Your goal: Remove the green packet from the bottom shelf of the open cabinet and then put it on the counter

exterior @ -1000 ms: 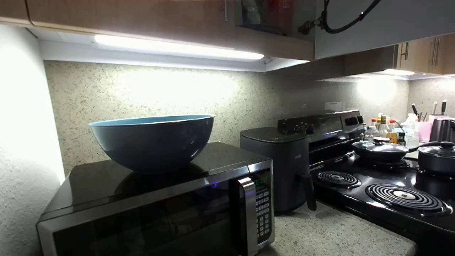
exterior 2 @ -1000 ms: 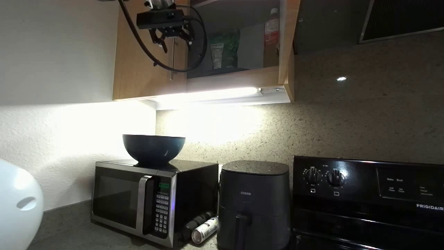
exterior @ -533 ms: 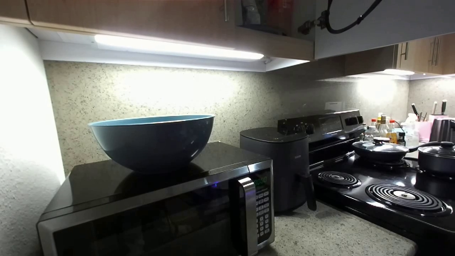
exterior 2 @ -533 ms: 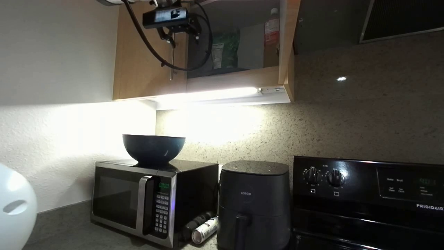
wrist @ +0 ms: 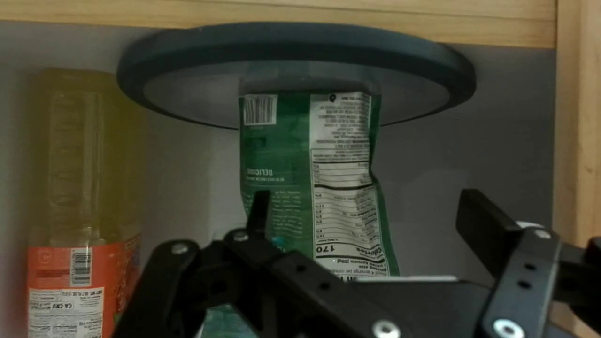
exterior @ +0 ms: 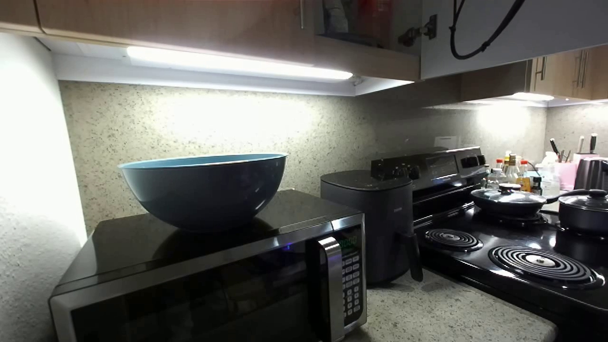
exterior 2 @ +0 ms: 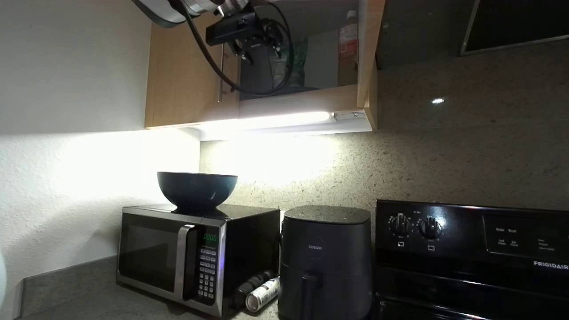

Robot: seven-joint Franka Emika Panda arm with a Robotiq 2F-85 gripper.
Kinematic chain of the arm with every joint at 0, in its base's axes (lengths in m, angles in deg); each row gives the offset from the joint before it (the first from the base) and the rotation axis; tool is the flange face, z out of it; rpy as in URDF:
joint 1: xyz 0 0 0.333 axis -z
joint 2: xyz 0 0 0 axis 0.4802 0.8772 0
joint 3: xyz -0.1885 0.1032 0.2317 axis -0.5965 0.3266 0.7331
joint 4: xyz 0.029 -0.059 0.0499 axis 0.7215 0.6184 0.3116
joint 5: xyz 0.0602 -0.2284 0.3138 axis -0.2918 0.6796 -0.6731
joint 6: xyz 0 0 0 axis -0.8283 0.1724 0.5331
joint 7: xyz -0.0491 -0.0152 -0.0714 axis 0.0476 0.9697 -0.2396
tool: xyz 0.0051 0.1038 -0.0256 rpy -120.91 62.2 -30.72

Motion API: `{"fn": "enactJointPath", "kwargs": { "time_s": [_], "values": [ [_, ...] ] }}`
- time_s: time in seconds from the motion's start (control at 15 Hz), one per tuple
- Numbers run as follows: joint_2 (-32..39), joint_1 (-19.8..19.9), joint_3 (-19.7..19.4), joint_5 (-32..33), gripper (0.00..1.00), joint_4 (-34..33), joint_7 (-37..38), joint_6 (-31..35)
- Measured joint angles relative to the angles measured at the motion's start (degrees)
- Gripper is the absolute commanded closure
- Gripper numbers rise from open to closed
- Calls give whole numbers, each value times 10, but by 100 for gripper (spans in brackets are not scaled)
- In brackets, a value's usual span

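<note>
One green packet point(wrist: 291, 164) stands on one dark-rimmed disc point(wrist: 300, 42) on the bottom shelf point(wrist: 70, 42) of the open cabinet point(exterior 2: 311, 98). In the wrist view its long axis runs up and down the frame, foot at upper centre and print upside down; the side with barcode and nutrition table faces the camera. Its far end is hidden by the gripper point(wrist: 368, 209). The jaws stand wide apart with nothing gripped, one crossing the packet, one to its right; whether either touches it I cannot tell. Upright at the left of that frame is one bottle point(wrist: 84, 202).

Both exterior views show the bench point(exterior: 451, 308) with one microwave point(exterior: 190, 285), one bowl point(exterior: 204, 194) on top of it, and one air fryer point(exterior: 368, 232). In an exterior view two cylinders point(exterior 2: 264, 293) lie at lower centre. In an exterior view, right, the stovetop point(exterior: 501, 233) has two uncovered coils point(exterior: 453, 240), one pan point(exterior: 508, 205) and one pot point(exterior: 584, 219).
</note>
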Motion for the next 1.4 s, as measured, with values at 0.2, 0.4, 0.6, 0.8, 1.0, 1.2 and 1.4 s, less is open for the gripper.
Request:
{"fn": "enactJointPath", "kwargs": {
  "time_s": [0.2,0.4,0.6,0.8,1.0,1.2,1.4],
  "values": [
    [1,-1,0,0,0,0,0,0],
    [10,-1,5,0,0,0,0,12],
    [34,1,17,4,0,0,10,66],
    [61,15,33,19,0,0,35,131],
    [61,14,30,19,0,0,35,131],
    [62,35,43,25,0,0,37,131],
    [63,90,79,60,0,3,60,131]
  ]
}}
